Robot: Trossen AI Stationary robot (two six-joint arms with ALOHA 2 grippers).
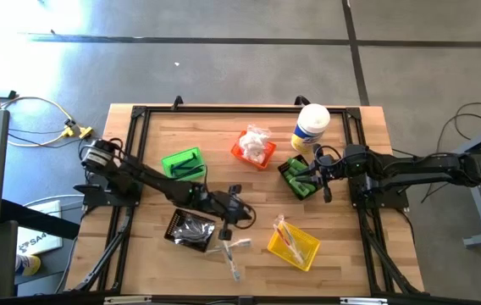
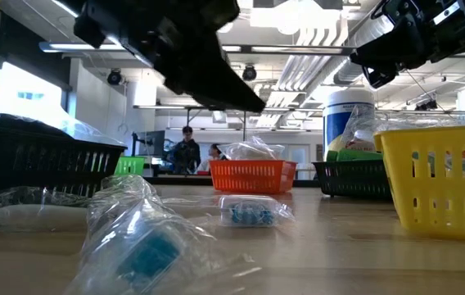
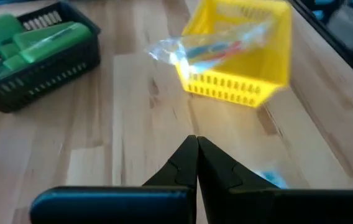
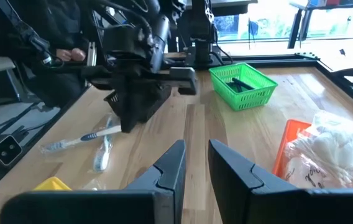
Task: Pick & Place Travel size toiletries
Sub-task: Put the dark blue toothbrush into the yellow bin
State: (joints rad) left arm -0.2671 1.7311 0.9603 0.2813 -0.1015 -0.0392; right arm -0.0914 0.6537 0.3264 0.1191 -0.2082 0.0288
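Centrally, the left gripper [image 1: 242, 213] is hovering pinched closed and empty above wrapped toothbrushes [image 1: 230, 250]; the right gripper [image 1: 314, 180], slightly parted, is hanging over the black bin [image 1: 284, 170].

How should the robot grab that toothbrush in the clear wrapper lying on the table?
Probably by the middle of the handle, from straight above. The wrapped toothbrush lies flat on the table, long and thin, so fingers should straddle it crosswise. The left gripper, shut, is nearest.
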